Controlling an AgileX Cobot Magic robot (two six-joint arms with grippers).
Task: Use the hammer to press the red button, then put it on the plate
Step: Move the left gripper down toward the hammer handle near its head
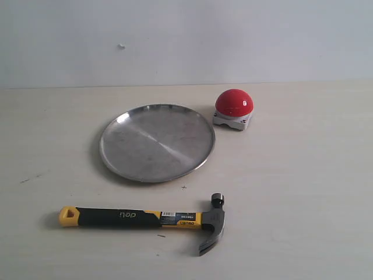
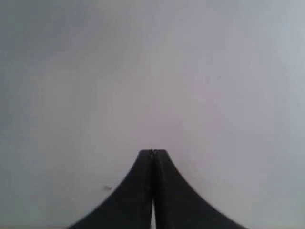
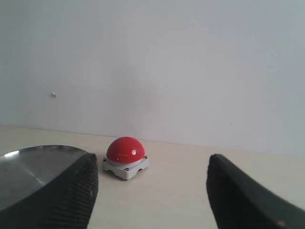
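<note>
The right claw [image 3: 151,162] is hanging wide open and empty, facing the red button [image 3: 125,149]. The left claw [image 2: 152,153] is sitting closed on nothing. The hammer [image 1: 145,217] is lying left-to-right on the near surface [image 1: 303,186], head right, nearer than the plate [image 1: 156,142]. Neither wrist view is showing it, and both arms are lying outside the exterior view.

Looks like a lab test setup, pale wood-look table [image 1: 303,186] set against a plain white wall [image 1: 233,41], even flat lighting, three unrelated props laid out apart on it, steel plate [image 1: 156,143], red button [image 1: 233,103], hammer [image 1: 145,217]
</note>
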